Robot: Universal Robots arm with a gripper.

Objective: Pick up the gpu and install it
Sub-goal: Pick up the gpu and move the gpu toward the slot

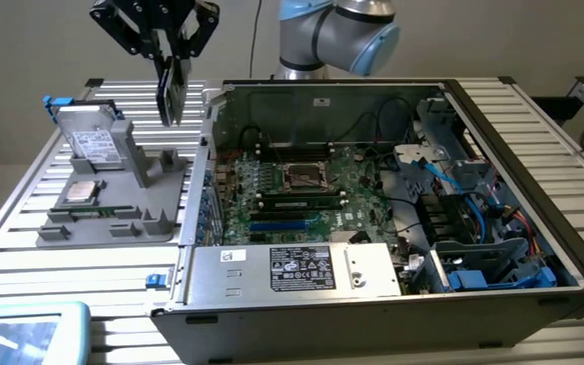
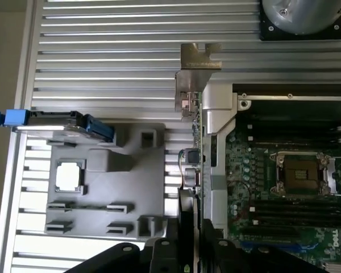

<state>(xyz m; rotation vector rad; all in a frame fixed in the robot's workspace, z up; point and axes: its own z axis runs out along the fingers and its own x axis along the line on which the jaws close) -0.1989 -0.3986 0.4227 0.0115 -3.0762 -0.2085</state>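
Observation:
The gpu (image 1: 171,93) is a thin black card hanging on edge in the air, above the gap between the grey holder tray (image 1: 119,220) and the open computer case (image 1: 535,198). My gripper (image 1: 176,62) is shut on its upper edge. In the wrist view the gpu (image 2: 195,131) shows edge-on with its silvery bracket (image 2: 198,65) at the far end, and my gripper (image 2: 191,230) clamps it from both sides. The motherboard (image 1: 303,190) lies flat inside the case, to the exterior view's right of the card.
On the grey tray stand a silver hard drive with blue tabs (image 1: 97,141), a processor chip (image 1: 79,192) and a green memory stick (image 1: 94,211). The power supply (image 1: 303,270) fills the case's near side. A pale blue object (image 1: 23,331) sits at the near left corner.

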